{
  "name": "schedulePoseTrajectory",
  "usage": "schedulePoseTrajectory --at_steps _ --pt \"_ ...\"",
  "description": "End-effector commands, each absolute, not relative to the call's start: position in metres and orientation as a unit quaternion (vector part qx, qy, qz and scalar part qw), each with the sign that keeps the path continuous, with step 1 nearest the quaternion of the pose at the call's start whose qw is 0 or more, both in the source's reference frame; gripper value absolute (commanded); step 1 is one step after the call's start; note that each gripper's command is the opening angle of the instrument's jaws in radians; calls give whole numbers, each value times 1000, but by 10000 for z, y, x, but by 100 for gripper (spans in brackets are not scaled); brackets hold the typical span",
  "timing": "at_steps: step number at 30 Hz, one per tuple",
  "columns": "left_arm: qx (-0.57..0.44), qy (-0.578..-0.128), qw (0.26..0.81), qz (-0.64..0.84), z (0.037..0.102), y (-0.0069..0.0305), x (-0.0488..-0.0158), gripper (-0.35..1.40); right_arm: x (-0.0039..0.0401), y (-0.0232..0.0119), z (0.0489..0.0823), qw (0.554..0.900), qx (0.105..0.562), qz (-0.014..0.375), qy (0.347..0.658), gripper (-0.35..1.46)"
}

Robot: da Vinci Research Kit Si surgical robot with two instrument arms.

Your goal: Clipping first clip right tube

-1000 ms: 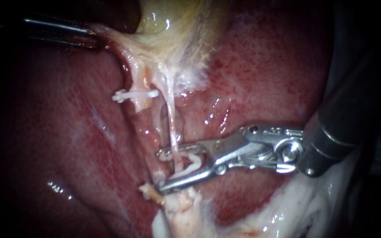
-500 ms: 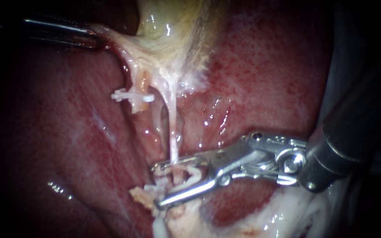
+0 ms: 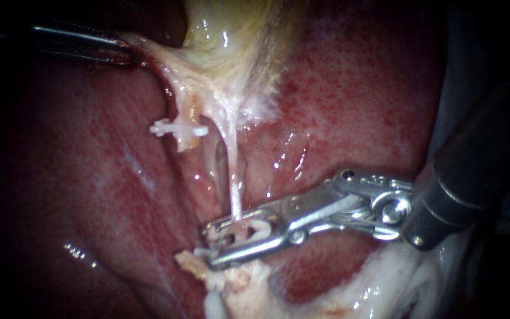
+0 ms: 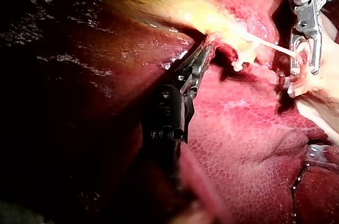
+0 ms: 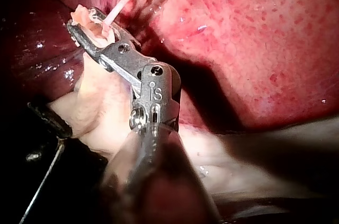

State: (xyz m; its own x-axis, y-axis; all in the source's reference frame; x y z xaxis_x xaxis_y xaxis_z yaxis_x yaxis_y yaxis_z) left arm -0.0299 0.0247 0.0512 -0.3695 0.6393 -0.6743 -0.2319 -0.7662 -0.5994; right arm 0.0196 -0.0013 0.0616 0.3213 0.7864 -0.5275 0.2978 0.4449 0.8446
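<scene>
The right tube (image 3: pixel 234 189) runs as a thin pale strand from the gallbladder (image 3: pixel 231 35) down between the jaws of my right instrument (image 3: pixel 211 245). Those jaws are still partly open, holding a not yet closed white clip (image 3: pixel 254 228) that sits around the tube. The right wrist view shows the same grip (image 5: pixel 87 25), with the tube (image 5: pixel 119 4) leading away ahead of the jaws. Left of it, the left tube stump (image 3: pixel 189 139) carries a white clip (image 3: pixel 178 128). My left instrument (image 3: pixel 122 48) is shut on the gallbladder's edge at the upper left, holding it taut, as the left wrist view (image 4: pixel 204 52) also shows.
Dark red liver (image 3: pixel 90 177) lies on both sides of the tubes. Pale fatty tissue (image 3: pixel 385 289) lies under the right instrument's shaft and below its jaws. In the left wrist view the right instrument (image 4: pixel 305 68) stands beyond the clipped stump (image 4: pixel 238 65).
The right instrument's jaws have narrowed only a little and are still partly open, holding the unclosed clip around the right tube. The left instrument has stayed put.
</scene>
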Motion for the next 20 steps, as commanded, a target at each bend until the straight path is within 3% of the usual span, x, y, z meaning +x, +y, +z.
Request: schedulePoseTrajectory --at_steps 1,6,7,20 --pt "-491 -207 272 801 512 247 -299 -35 196 -13 614 647 492 189 551 -11" --pt "-491 -207 272 801 512 247 -299 -35 195 -13 614 644 501 197 544 -24" --pt "-491 -207 272 801 512 247 -299 -35 195 -13 614 643 503 198 542 -34" --pt "-491 -207 272 801 513 248 -298 -35 195 -14 616 639 519 200 532 -35"
